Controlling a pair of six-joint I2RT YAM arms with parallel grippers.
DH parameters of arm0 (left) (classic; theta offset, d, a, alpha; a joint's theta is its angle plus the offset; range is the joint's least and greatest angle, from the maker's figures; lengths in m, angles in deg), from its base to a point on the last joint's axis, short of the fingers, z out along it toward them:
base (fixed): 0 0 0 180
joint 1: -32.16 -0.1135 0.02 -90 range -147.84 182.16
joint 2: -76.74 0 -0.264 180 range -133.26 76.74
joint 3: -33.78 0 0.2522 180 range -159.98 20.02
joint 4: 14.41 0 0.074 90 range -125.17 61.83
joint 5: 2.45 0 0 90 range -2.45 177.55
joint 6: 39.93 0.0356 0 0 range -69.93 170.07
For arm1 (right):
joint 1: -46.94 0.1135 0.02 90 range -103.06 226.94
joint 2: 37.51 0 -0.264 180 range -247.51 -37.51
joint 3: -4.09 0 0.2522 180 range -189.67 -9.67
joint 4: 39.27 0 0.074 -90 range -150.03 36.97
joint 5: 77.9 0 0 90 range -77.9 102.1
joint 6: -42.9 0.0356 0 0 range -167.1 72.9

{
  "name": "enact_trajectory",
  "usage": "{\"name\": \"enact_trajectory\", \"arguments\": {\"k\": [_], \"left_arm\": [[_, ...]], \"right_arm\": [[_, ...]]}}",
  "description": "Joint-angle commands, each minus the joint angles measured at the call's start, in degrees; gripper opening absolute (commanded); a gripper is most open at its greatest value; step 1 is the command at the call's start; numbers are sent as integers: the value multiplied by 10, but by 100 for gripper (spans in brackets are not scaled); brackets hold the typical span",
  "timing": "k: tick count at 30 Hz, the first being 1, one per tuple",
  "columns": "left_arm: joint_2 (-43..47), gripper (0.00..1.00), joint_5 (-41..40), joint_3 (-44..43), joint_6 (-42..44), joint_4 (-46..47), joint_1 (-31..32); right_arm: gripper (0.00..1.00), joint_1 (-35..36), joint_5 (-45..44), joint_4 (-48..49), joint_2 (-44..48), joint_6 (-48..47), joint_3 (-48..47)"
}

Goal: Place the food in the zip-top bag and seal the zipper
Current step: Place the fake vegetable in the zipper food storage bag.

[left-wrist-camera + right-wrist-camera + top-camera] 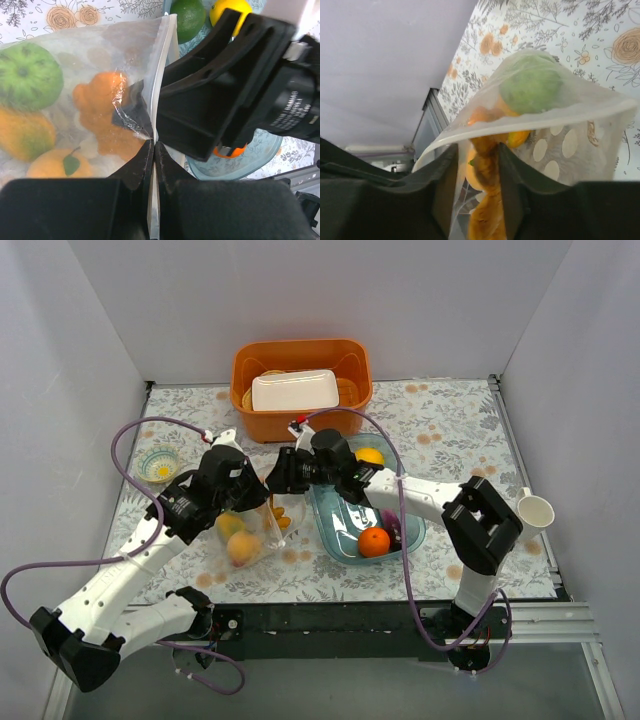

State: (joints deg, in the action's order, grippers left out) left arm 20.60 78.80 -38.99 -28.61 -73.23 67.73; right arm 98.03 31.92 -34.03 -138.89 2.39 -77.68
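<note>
The zip-top bag (247,538) lies left of centre with green, yellow and orange food inside (27,75). My left gripper (255,502) (153,145) is shut on the zipper (161,70) at the bag's mouth. My right gripper (276,483) (477,150) is at the mouth, partly open in front of a lumpy orange food piece (487,165). One of its fingers (131,106) shows through the plastic. The strip (545,117) crosses its tips. An orange (374,541), a yellow citrus (370,455) and a purple eggplant (392,528) lie in the blue tray (338,518).
An orange bin (241,380) holding a white tray (295,390) stands at the back. A small bowl (160,465) sits at the left and a white cup (535,510) at the right. Grey walls enclose three sides.
</note>
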Motion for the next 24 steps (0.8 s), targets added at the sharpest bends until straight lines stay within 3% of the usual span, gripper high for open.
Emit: {"name": "enact_trajectory", "arguments": {"k": [1, 5, 13, 17, 24], "left_arm": [[21, 0, -15, -20, -6, -4, -3], [20, 0, -19, -16, -10, -8, -3], [22, 0, -31, -15, -14, -14, -3], [17, 0, -32, -16, -16, -14, -3], [11, 0, -28, -16, -14, -10, -3]], "right_arm": [[63, 7, 41, -107, -22, -55, -56], [80, 8, -7, -137, 10, -77, -43], [81, 8, -131, -234, 117, -123, -28], [83, 5, -248, -275, 179, -149, -8], [86, -36, -304, -347, 217, -180, 17]]}}
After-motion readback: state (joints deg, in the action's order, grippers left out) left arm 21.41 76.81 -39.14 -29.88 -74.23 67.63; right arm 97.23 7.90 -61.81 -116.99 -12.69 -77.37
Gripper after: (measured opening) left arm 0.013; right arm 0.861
